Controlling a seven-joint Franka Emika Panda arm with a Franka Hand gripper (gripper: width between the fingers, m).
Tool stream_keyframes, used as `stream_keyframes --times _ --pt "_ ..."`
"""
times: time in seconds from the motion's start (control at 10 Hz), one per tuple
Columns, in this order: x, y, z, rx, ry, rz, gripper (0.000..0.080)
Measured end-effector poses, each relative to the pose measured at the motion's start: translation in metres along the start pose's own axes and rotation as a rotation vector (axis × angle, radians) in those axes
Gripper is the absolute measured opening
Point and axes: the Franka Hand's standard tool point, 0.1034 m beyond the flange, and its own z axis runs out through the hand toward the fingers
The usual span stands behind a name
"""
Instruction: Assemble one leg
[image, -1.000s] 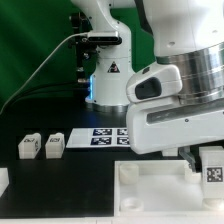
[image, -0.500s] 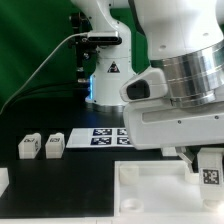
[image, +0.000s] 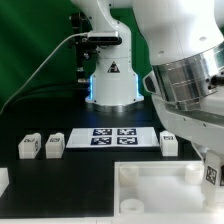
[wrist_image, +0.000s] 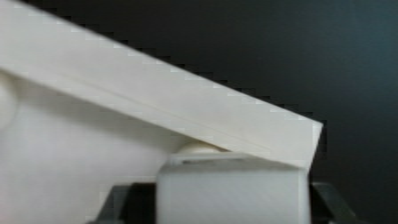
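My gripper (image: 209, 168) is at the exterior view's right edge, shut on a leg (image: 211, 174), a small white block with a black-and-white tag. It holds the leg just above the right front corner of the large white panel (image: 150, 190). In the wrist view the held leg (wrist_image: 231, 185) fills the gap between the dark fingers (wrist_image: 134, 203) of the gripper (wrist_image: 231, 205), with the panel's edge (wrist_image: 160, 90) close beneath; a round socket peeks out behind the leg. Two more legs (image: 29, 147) (image: 53, 145) stand at the left, and another leg (image: 169, 143) beside the marker board.
The marker board (image: 112, 137) lies in the middle of the black table. The robot base (image: 112, 80) stands behind it with a cable running off to the left. A white part (image: 3, 181) shows at the left edge.
The arm's bulk has swung up and to the right, uncovering the marker board's right end and the leg beside it. The held leg has sunk slightly toward the panel's corner.
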Motion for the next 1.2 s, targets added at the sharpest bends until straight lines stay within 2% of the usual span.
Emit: stream_keyframes --times 0.1,0.4,0.5,0.6,0.8,1.1,1.2 --pt "0.004 0.0 -0.0012 0.004 0.001 0.057 0.0297" --pt "0.0017 0.0009 0.0004 0.001 0.001 0.048 0.0301" --pt "0.0011 0.0013 0.0007 0.0 0.002 0.028 0.0504" --pt "0.0002 -0.0001 -0.0008 0.021 0.037 -0.185 0.061" --pt "-0.0034 0.0 -0.0057 0.002 0.05 -0.484 0.0638" --pt "0.0003 0.002 -0.0031 -0.011 0.051 -0.794 0.0648" --pt "-0.0006 0.0031 -0.0025 -0.027 0.053 -0.869 0.0648"
